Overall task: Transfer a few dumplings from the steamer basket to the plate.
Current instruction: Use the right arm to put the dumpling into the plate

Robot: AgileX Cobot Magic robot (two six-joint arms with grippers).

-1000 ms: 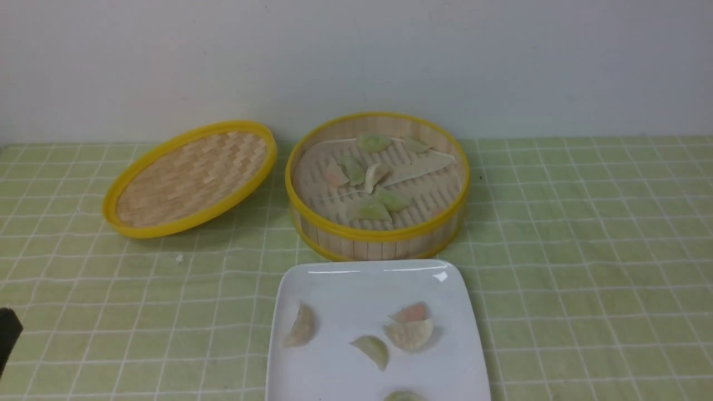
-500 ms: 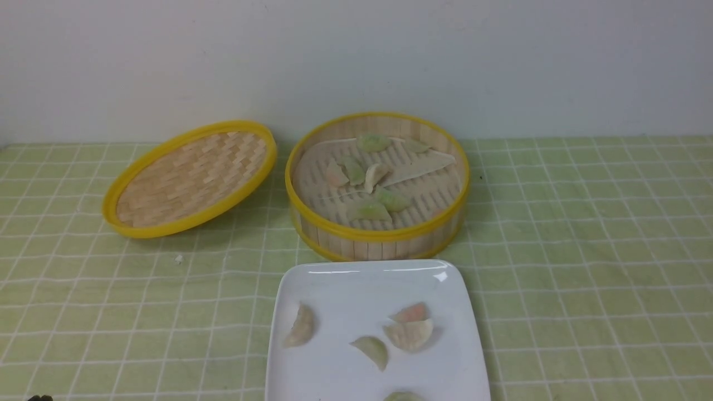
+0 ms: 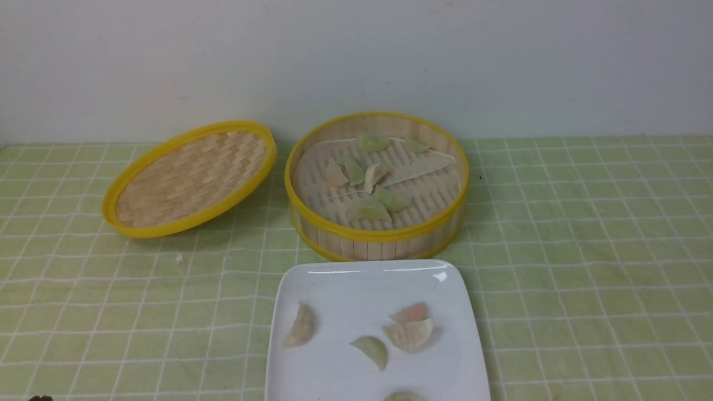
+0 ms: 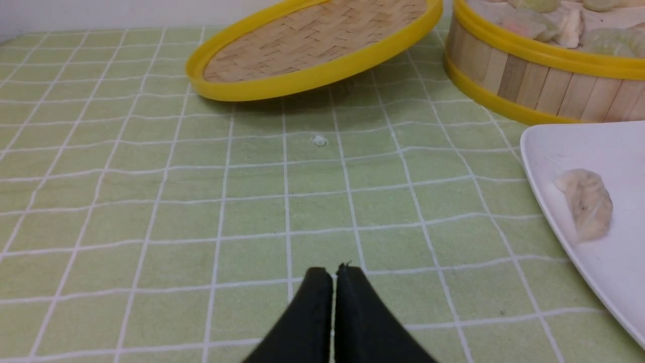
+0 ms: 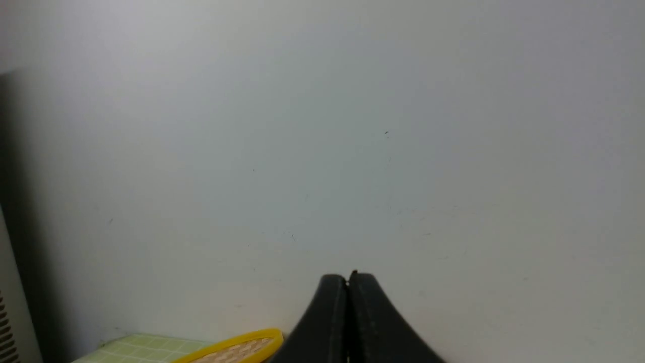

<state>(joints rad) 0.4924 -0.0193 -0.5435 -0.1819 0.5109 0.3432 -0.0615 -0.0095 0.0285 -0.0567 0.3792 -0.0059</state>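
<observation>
Change: the left pincer (image 4: 333, 275), seen a second ago as a dark shape at the front view's lower left edge, is now lowered almost out of that view; nothing else is moved.
Meaning: a lowering of the arm is read as the end of a transfer, and the task is judged near done or done.
Left pincer: clenched on nothing, tips pressed together low over the cloth, well apart from the plate (image 4: 549, 151).
Right pincer (image 5: 347, 282): clenched and empty, raised and turned towards the wall (image 5: 322, 126).
Dumplings on plate: four are counted in full, a pale one (image 3: 301, 325) alone on the left, a pinkish one (image 3: 411, 312) touching a cream one (image 3: 410, 334), a green one (image 3: 374, 350) near them; a fifth (image 3: 402, 396) is cut by the frame edge and is possibly green.
Basket (image 3: 376, 236): several dumplings are left on its liner; it stands just behind the plate.
Lid (image 3: 189, 178): tilted, propped to the left of the basket, not touching it.
Surface: covered by a green cloth (image 3: 585, 250) with a white grid, slightly rippled; a small white crumb (image 3: 179, 258) lies in front of the lid.
Room: a plain pale wall is set close behind the surface.
</observation>
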